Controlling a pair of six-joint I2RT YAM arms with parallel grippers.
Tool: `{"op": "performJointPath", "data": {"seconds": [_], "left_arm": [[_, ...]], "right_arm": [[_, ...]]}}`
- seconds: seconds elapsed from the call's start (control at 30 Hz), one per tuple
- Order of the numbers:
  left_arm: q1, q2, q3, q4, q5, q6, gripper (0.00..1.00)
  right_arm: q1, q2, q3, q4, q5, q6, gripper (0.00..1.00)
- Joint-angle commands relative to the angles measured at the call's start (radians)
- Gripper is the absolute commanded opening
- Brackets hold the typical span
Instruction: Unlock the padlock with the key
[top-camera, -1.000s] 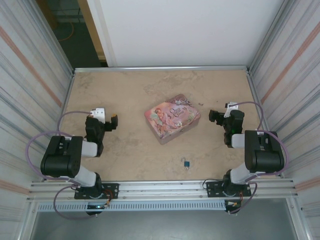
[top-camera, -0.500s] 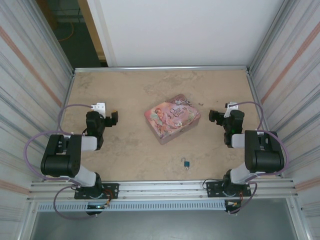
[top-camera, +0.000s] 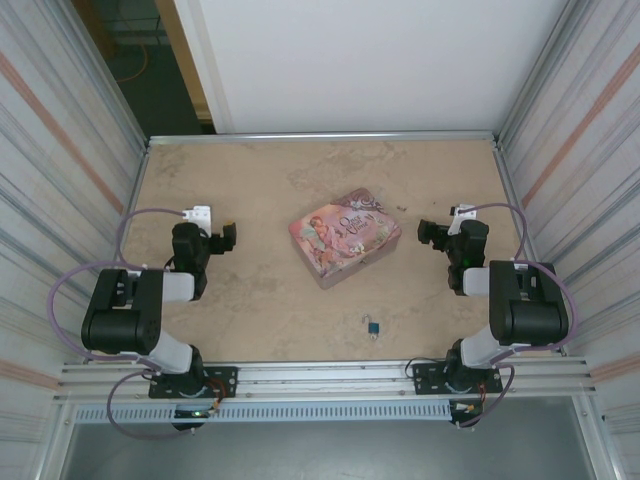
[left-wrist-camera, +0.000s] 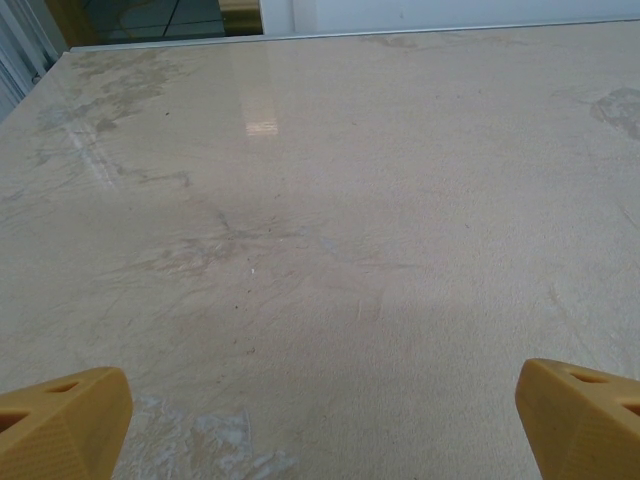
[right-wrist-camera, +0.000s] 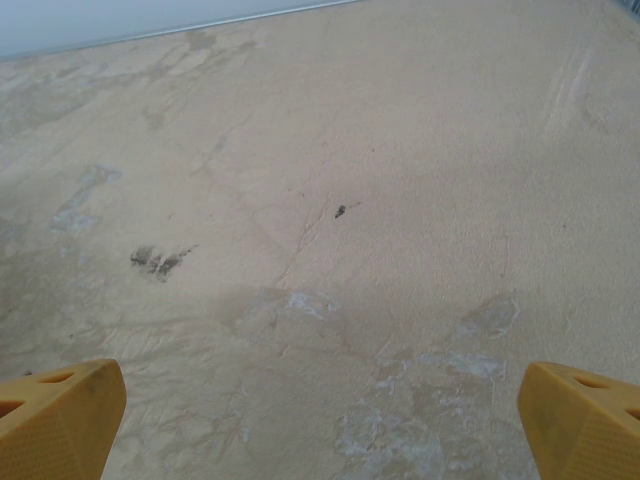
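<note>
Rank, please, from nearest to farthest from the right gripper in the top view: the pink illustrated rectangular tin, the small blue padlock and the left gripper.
From the right gripper:
1. Pink illustrated rectangular tin, just to its left, at the centre.
2. Small blue padlock, nearer the front, slightly left.
3. Left gripper, beyond the tin, on the far left side.

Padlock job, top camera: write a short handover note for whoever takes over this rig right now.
Left gripper: open, empty, over bare table to the left of the pink tin.
Right gripper: open, empty, to the right of the tin.
Padlock: lying on the table near the front edge, apart from the tin, nearer the right arm.
Key: too small to make out, so I cannot tell where it lies.
Done: nothing; neither gripper touches the padlock.
Left: find and grasp the key, steady the padlock, insert, turn, unlock.
</note>
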Motion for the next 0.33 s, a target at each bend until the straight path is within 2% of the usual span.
{"op": "performJointPath", "data": {"seconds": [0.0,0.3], "left_arm": [[0.008,-0.004,0.005,0.003,-0.008,0.002,0.99],[0.008,-0.004,0.005,0.003,-0.009,0.002,0.99]], "right_arm": [[0.005,0.01,0.022,-0.01,0.017,-0.032,0.99],[0.006,0.008,0.02,-0.009,0.017,-0.032,0.99]]}}
